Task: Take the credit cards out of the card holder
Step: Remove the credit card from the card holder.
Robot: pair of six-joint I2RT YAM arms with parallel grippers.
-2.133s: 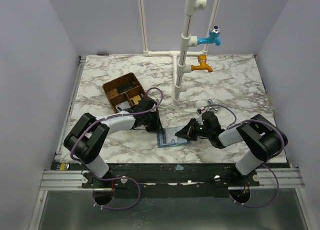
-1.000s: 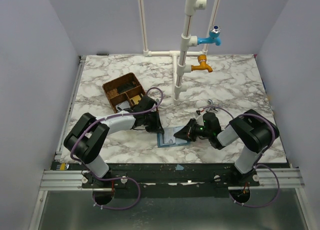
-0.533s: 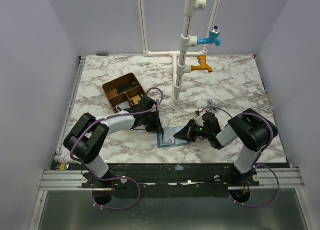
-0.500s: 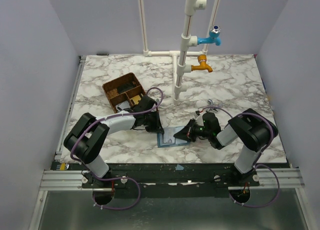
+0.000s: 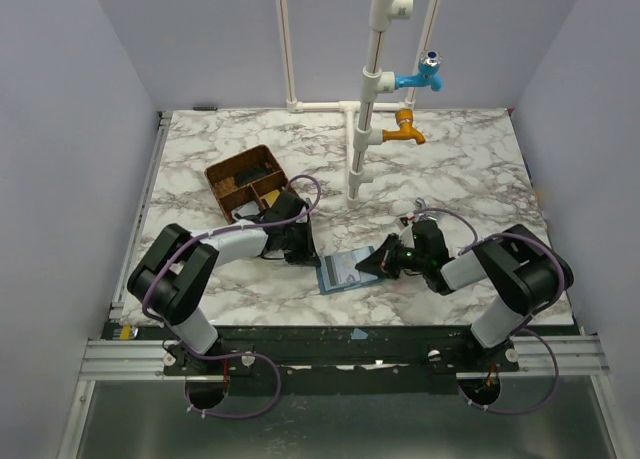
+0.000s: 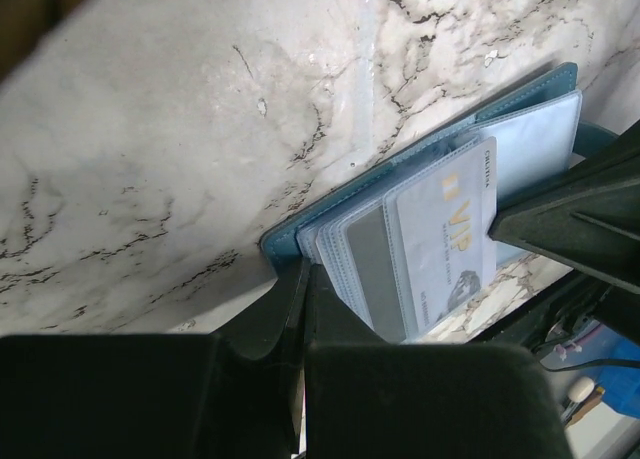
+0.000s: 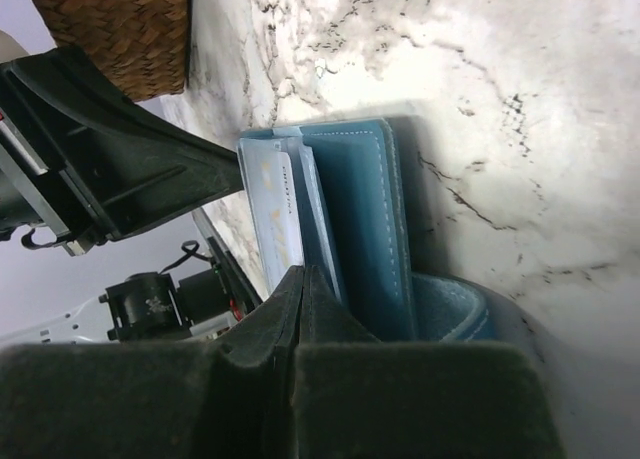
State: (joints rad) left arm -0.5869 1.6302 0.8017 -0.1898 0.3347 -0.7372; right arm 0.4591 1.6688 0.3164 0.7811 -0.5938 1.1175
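Note:
The blue card holder (image 5: 340, 271) lies open near the table's front edge, between my two grippers. Pale credit cards (image 6: 440, 239) fan out of its clear sleeves; the top one reads VIP. My left gripper (image 5: 308, 253) comes at it from the left. In the left wrist view the left gripper (image 6: 303, 271) is shut on the holder's blue corner (image 6: 283, 242). My right gripper (image 5: 368, 269) reaches in from the right. In the right wrist view the right gripper (image 7: 303, 274) is shut on the edge of a pale card (image 7: 272, 209), beside the blue cover (image 7: 360, 219).
A brown divided tray (image 5: 245, 179) stands behind the left gripper. A white pipe stand (image 5: 365, 129) with a blue tap (image 5: 425, 74) and an orange tap (image 5: 405, 129) rises at the back centre. The table's front edge runs just below the holder.
The right jaws have shut. The holder has shifted slightly right, and more of its pale card face shows. The left gripper has eased back to the left.

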